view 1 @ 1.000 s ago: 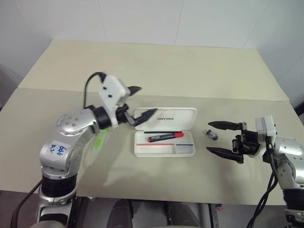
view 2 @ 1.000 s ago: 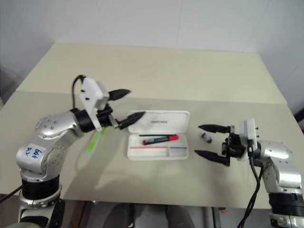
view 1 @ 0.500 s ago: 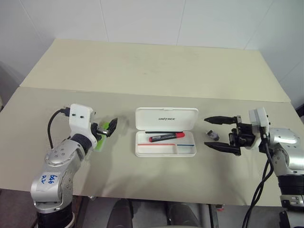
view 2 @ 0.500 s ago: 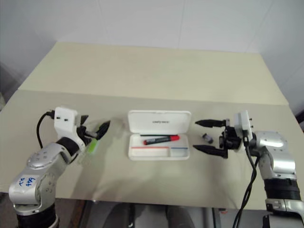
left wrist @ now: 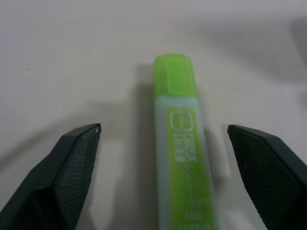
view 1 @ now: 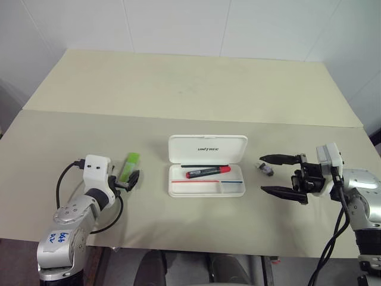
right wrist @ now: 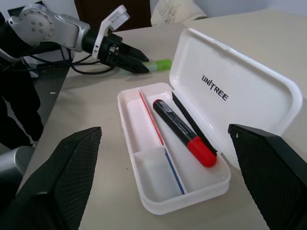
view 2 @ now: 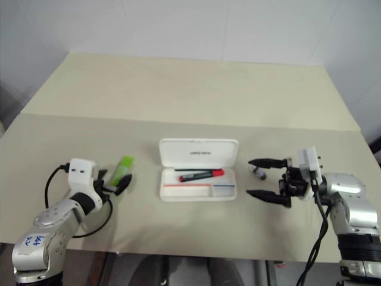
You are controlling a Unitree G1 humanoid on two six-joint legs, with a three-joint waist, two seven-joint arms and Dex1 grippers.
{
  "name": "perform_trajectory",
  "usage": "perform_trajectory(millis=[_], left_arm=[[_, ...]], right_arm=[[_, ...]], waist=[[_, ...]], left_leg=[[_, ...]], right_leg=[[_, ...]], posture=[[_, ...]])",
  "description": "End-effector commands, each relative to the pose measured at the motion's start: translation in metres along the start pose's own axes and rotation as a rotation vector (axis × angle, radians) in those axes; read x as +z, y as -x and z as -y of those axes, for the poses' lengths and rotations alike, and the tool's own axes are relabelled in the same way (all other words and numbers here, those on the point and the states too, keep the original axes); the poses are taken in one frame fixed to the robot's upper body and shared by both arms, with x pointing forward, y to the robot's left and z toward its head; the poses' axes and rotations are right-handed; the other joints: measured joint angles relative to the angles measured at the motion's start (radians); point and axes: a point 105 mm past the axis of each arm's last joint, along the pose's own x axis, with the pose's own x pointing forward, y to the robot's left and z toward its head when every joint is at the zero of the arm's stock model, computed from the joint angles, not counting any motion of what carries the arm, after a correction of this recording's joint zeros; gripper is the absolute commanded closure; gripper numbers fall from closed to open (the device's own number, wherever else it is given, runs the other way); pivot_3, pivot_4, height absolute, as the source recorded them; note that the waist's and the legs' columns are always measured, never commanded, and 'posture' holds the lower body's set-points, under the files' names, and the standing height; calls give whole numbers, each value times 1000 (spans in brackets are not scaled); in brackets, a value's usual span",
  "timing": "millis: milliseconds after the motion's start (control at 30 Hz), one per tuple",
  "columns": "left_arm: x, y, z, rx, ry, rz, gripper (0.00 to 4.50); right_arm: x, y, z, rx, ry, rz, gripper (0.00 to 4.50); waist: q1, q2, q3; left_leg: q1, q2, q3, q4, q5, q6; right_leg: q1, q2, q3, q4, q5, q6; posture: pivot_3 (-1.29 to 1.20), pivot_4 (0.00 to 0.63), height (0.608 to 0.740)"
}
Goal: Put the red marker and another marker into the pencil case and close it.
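The white pencil case (view 1: 208, 146) lies open mid-table, its lid tipped back. The red marker (view 1: 208, 172) lies inside its tray, seen close in the right wrist view (right wrist: 183, 132). The light-green marker (view 1: 128, 166) lies flat on the table left of the case. My left gripper (view 1: 130, 179) is low at the marker's near end and open. In the left wrist view the marker (left wrist: 181, 143) lies between the two spread fingers, touching neither. My right gripper (view 1: 280, 176) hovers open to the right of the case, pointing at it and holding nothing.
A small dark grey object (view 1: 265, 168) lies on the table between the case and my right gripper's far finger. The beige table (view 1: 196, 89) stretches wide behind the case, with a seam across it. The table's front edge runs just below both arms.
My left arm swung down and to the left, from above the case's left side to the table. Its open fingers now flank the green marker. The right gripper has stayed in place.
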Motion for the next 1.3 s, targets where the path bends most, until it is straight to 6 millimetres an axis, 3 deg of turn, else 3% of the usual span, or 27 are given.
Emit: perform_trajectory(millis=[33,133,400,567,800,900,1067,1167,1300], left_arm=[[-5,-2,0,-21,-7,-47,195],[-10,-4,1,-44,9,-83,808],[-4,-8,-1,-50,-16,-74,3394],[22,-9,-4,-74,-84,5,3422],[95,-4,-8,-184,-249,150,3422],[133,2,15,-354,-361,261,3422],[170,19,61,-664,-475,358,3422],[174,32,92,-875,-510,353,3422],[163,41,120,-1072,-559,266,3422]], right_arm=[[11,5,-2,-17,44,3,0],[11,5,-3,-27,47,2,0],[11,6,-3,-39,52,-1,0],[10,6,-3,-41,53,4,0],[12,11,-3,-37,60,14,0],[14,12,-2,-32,64,19,0],[12,10,2,-47,73,12,0],[9,6,0,-55,71,19,0],[6,4,-4,-64,69,26,0]], waist=[[0,0,0],[0,1,-1],[6,2,-1],[6,2,-1],[1,1,0],[2,1,0],[4,1,0],[4,1,0],[3,1,0]], left_leg=[[0,0,0,0,0,0],[0,0,0,0,0,0],[0,0,0,-1,0,0],[0,0,0,-1,0,0],[-1,0,0,-3,0,0],[-2,1,0,-4,-1,-1],[-2,1,1,-6,-2,-1],[-2,1,1,-6,-2,-1],[-2,1,1,-6,-2,-1]], right_leg=[[0,0,0,0,0,0],[0,0,0,0,0,0],[0,0,0,-2,0,0],[0,0,0,-2,0,-1],[-1,0,-1,-4,0,-1],[-1,0,-1,-6,0,-1],[-1,0,-1,-8,0,0],[-2,0,-2,-8,0,0],[-2,0,-1,-7,0,0]], posture=[[0,150,740],[0,150,740],[0,150,740],[0,150,740],[0,150,740],[0,150,740],[0,150,740],[0,150,740],[0,150,740]])
